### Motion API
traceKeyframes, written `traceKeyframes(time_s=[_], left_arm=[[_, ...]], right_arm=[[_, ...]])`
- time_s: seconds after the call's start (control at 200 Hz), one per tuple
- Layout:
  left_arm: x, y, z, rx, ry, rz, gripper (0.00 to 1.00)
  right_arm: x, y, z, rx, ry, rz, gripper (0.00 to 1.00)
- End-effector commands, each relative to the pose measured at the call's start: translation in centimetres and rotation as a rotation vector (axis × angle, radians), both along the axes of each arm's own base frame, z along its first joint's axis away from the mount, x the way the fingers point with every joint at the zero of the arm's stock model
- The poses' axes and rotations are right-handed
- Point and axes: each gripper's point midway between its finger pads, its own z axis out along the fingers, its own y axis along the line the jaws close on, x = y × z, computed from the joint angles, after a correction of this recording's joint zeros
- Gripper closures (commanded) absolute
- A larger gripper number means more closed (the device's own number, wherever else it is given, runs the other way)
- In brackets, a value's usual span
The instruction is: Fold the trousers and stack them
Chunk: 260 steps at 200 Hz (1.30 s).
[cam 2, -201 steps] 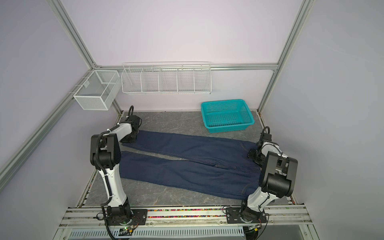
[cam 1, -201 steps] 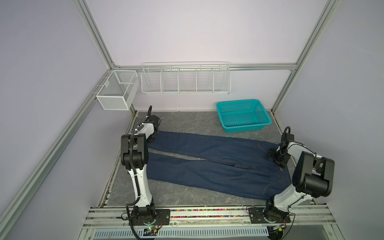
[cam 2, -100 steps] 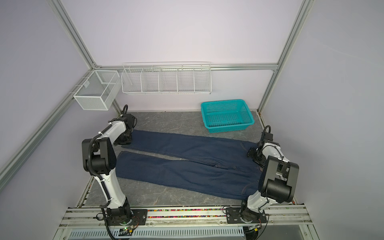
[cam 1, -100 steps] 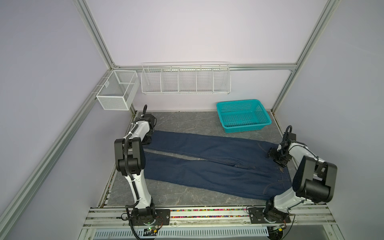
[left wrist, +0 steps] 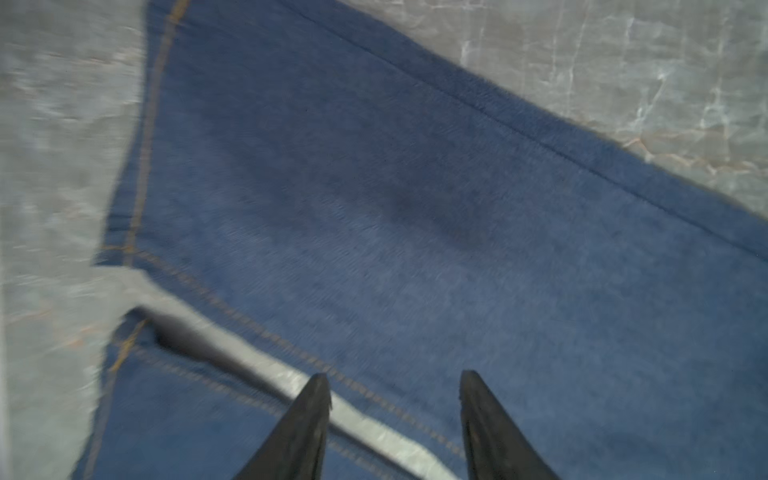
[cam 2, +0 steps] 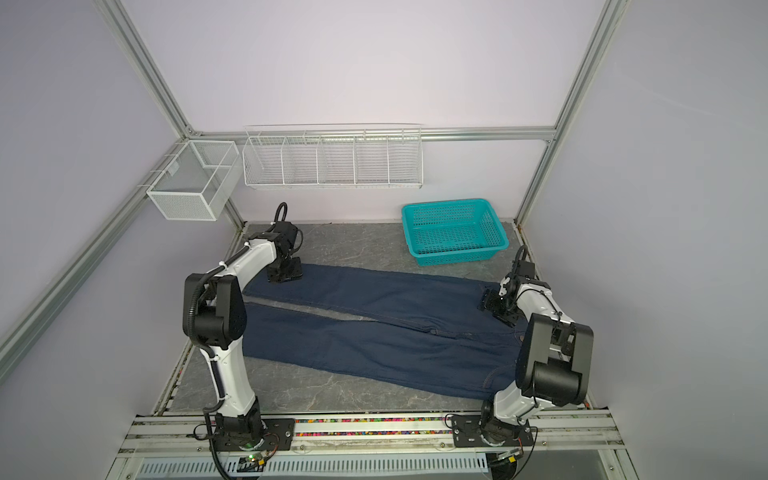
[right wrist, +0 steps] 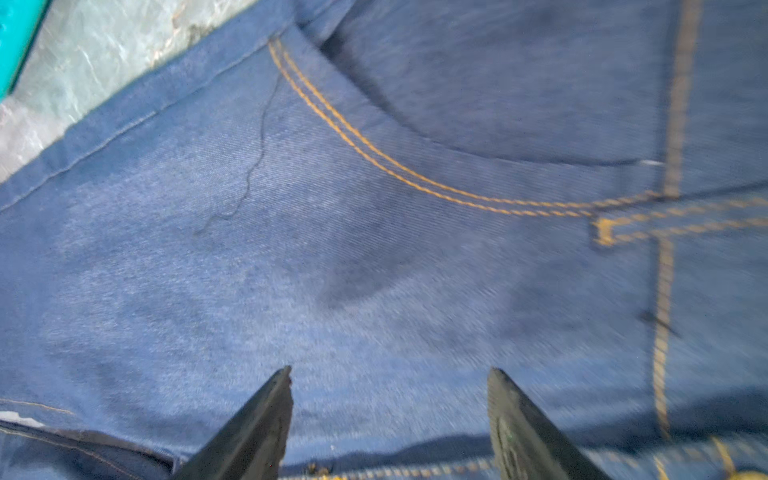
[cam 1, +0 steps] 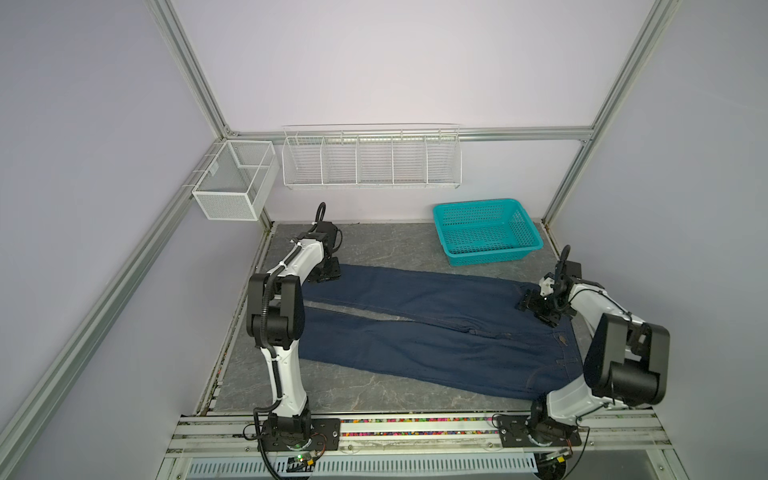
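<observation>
The trousers (cam 1: 415, 332) are lying flat and unfolded much as they were a second ago. The waist is lying under the right fingers and both legs are running across toward the left fingers. The near leg's end is passing behind the left arm's elbow.

The left gripper (cam 1: 328, 273) is sitting a little further in along the far leg than a second ago, when it was reaching at the hem's end. The elbow that was swinging outward half a second ago is standing back in. In the left wrist view its fingers (left wrist: 307, 419) are standing apart and released, with nothing between them. One tip is over the grey gap between the legs, the other over the far leg. They are held clear of the cloth.

The right gripper (cam 1: 537, 309) is edging slightly inward over the far corner of the waist. Its fingers (right wrist: 257, 419) are spread too, gripping nothing, over the denim short of the orange-stitched pocket seam (right wrist: 376, 154).

Nearest, both arm bases are sitting on the front rail (cam 1: 415, 432). The grey marbled tabletop (cam 1: 374, 245) is showing around the denim. Beyond the right fingers, a teal basket (cam 1: 492, 257) is sitting near the waist without touching it. Past both grippers, a white wire rack (cam 1: 370, 158) and a mesh bin (cam 1: 232, 183) are hanging from the aluminium frame (cam 1: 519, 134) against pale lilac walls.
</observation>
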Motion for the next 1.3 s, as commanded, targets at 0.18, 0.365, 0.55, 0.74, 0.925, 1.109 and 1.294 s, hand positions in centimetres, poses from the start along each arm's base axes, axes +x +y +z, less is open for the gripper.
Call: traceKeyframes(time_s=[0.18, 0.365, 0.55, 0.74, 0.925, 1.109, 1.294], left_arm=[[-1.4, 1.1, -4.9, -0.032, 0.067, 0.071, 0.51], [-2.7, 3.5, -5.5, -0.055, 0.081, 0.151, 0.62], [-4.3, 5.7, -5.5, -0.008, 0.104, 0.194, 0.62], [-4.4, 6.2, -3.5, -0.005, 0.087, 0.191, 0.59], [-3.0, 6.1, 0.7, -0.024, 0.022, 0.211, 0.50], [-0.5, 5.6, 3.5, -0.071, -0.040, 0.264, 0.43], [2.5, 4.6, 3.3, -0.162, -0.079, 0.380, 0.41]], right_arm=[[2.4, 1.8, -2.3, 0.031, 0.013, 0.082, 0.24], [3.9, 3.3, -3.2, 0.055, 0.018, 0.119, 0.24], [5.2, 5.3, -3.4, 0.083, 0.015, 0.163, 0.24], [5.2, 4.8, -0.8, 0.053, -0.016, 0.158, 0.23], [5.2, 0.3, 3.5, 0.004, -0.076, -0.047, 0.21], [6.4, -4.4, 5.9, -0.016, -0.110, -0.388, 0.22], [10.1, -5.4, 6.0, 0.078, -0.156, -0.556, 0.25]])
